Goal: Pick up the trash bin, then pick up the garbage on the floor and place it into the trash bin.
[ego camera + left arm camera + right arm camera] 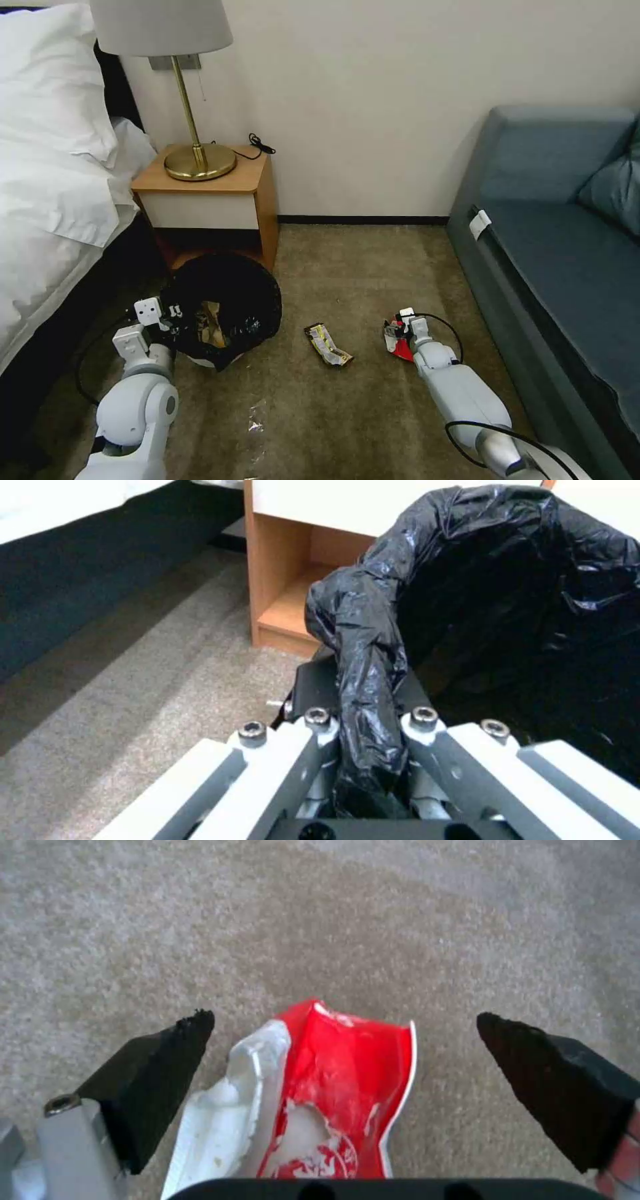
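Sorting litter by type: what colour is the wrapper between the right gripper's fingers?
The wrapper is red with white patches, clearest in the right wrist view.

trash bin (223, 310) before nightstand (213, 193), wrapper (328, 344) right of it

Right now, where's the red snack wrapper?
The crumpled red snack wrapper lies on the olive carpet between the right gripper's open fingers, right of the dark-and-yellow wrapper.
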`<state>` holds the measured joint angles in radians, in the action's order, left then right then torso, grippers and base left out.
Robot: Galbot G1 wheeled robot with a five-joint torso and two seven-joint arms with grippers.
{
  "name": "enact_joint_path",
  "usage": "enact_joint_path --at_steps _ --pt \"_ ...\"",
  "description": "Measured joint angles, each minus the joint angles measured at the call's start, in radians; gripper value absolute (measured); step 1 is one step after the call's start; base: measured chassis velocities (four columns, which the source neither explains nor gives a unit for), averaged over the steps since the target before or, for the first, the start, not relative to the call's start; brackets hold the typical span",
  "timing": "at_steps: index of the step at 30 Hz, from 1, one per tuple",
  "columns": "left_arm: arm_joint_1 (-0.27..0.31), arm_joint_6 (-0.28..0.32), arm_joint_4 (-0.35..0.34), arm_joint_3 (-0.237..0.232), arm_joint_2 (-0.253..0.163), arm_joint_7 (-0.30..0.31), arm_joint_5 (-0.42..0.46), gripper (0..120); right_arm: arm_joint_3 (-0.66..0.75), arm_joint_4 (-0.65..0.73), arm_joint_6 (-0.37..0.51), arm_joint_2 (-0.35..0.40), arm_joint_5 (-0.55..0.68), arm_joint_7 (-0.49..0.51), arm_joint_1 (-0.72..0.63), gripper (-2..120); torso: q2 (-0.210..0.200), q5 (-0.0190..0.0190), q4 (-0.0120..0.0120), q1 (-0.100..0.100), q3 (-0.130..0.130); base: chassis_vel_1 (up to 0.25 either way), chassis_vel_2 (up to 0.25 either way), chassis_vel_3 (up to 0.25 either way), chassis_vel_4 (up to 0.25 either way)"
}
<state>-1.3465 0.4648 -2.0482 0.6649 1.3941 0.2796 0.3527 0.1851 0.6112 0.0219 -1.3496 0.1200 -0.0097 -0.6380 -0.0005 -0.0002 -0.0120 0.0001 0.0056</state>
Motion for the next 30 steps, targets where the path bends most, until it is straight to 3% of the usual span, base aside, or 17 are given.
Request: enact_joint_path --at_steps 13,30 --pt "-0.008 -0.001 -0.011 0.013 0.0 0.008 0.004 4 0.047 -0.045 -0.035 -0.026 -0.049 -0.036 -0.015 98 0.0 -0.0001 0.0 0.0 0.0 0.0 0.0 0.0 0.0" --pt "0.004 -0.005 0.002 0.01 0.001 0.01 0.008 4 0.073 -0.062 -0.067 -0.034 -0.066 -0.036 -0.017 34 0.0 0.0 0.0 0.0 0.0 0.0 0.0 0.0 0.0"
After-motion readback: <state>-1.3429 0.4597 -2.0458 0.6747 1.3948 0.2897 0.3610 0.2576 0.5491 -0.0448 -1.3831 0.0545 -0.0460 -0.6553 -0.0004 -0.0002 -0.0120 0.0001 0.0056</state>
